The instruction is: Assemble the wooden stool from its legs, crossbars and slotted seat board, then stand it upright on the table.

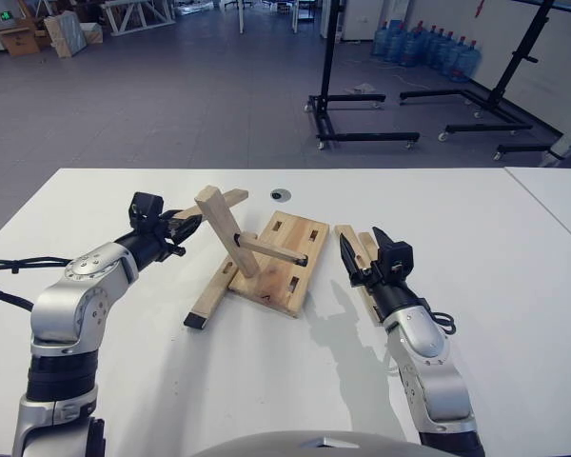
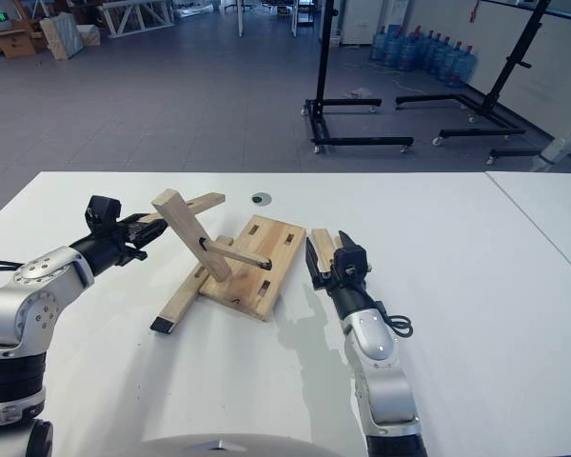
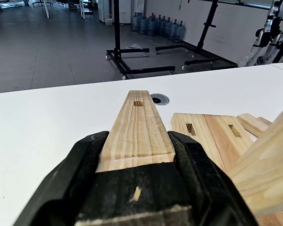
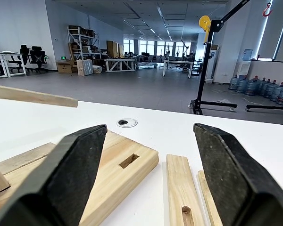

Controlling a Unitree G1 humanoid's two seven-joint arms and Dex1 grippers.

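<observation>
The slotted seat board [image 1: 284, 255] lies flat at the middle of the white table [image 1: 476, 219]. One leg [image 1: 225, 231] leans tilted over the board's left edge, and a crossbar [image 1: 271, 250] runs from it across the board. A second leg [image 1: 207, 295] lies beneath it, pointing toward me. My left gripper [image 1: 183, 228] is shut on another leg [image 3: 137, 122] just left of the board. My right gripper [image 1: 362, 240] stands open just right of the board, over two loose wooden pieces [image 4: 181, 188] lying side by side; nothing is between its fingers [image 4: 80, 160].
A round cable hole [image 1: 281, 194] sits in the table behind the board. A second table [image 1: 561, 190] adjoins at the right. Black wheeled stands [image 1: 362, 105] are on the floor beyond the far edge. Bare tabletop lies in front of the board.
</observation>
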